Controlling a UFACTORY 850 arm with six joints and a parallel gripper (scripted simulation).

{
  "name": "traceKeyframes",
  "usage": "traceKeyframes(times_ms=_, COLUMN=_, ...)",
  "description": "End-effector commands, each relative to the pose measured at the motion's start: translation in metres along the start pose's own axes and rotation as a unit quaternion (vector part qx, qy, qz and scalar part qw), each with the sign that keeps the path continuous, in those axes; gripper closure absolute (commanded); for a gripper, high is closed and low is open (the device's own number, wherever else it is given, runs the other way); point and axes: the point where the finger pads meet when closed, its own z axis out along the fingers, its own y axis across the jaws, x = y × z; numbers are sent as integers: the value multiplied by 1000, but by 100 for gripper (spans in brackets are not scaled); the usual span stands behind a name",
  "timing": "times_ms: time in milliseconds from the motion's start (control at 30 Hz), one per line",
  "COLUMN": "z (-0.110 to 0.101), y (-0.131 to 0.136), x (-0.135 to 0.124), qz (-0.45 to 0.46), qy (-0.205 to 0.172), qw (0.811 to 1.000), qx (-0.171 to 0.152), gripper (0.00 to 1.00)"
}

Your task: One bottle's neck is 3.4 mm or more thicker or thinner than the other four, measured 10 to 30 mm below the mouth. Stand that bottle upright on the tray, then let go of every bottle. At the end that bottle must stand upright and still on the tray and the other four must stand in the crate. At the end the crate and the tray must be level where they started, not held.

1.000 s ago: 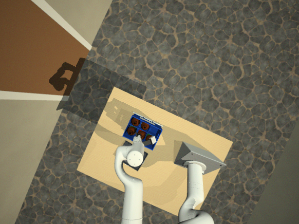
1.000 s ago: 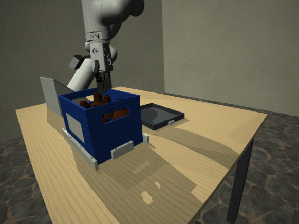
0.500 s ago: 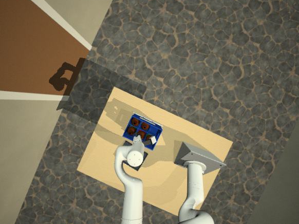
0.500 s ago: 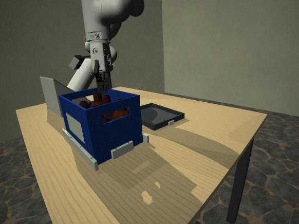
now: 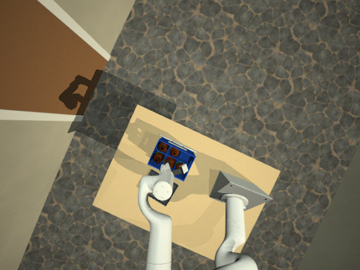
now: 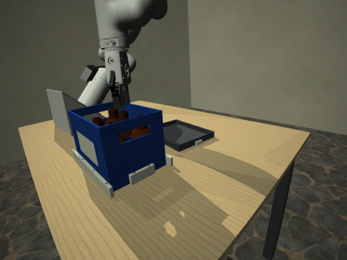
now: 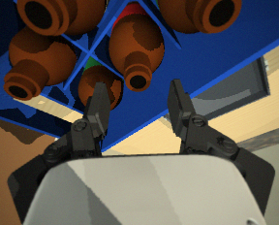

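- In the top view, the arm [image 5: 159, 229] covers much of the dark tray [image 5: 167, 202].
- The lower ends of both arm parts run out of the top view's bottom edge.
- In the exterior view, the crate's blue walls [image 6: 134, 158] hide the bottles' lower bodies; only some necks and shoulders show.
- The arm's upper part leaves the exterior view at its top.
- The wrist view's top edge cuts off two bottles.
- The bottle necks [image 5: 162, 147] [image 6: 112, 113] [image 7: 138, 73] are too small in the top view to compare in thickness.

Crate [image 5: 189, 174] [image 6: 135, 158] [image 7: 232, 63]: matt blue plastic look. Tabletop [image 5: 192, 210] [image 6: 253, 140]: smooth pale wood. Bottles [image 5: 158, 158] [image 6: 140, 132] [image 7: 137, 46]: brown, smooth.
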Motion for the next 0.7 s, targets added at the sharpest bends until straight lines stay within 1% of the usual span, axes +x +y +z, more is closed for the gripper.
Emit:
traceKeyframes(times_ms=0, z=0, y=-1, x=0, qz=0, qy=0, qw=1000, qx=1, gripper=35)
traceKeyframes(times_ms=667, z=20, y=-1, x=0, qz=0, qy=0, qw=1000, qx=1, gripper=35)
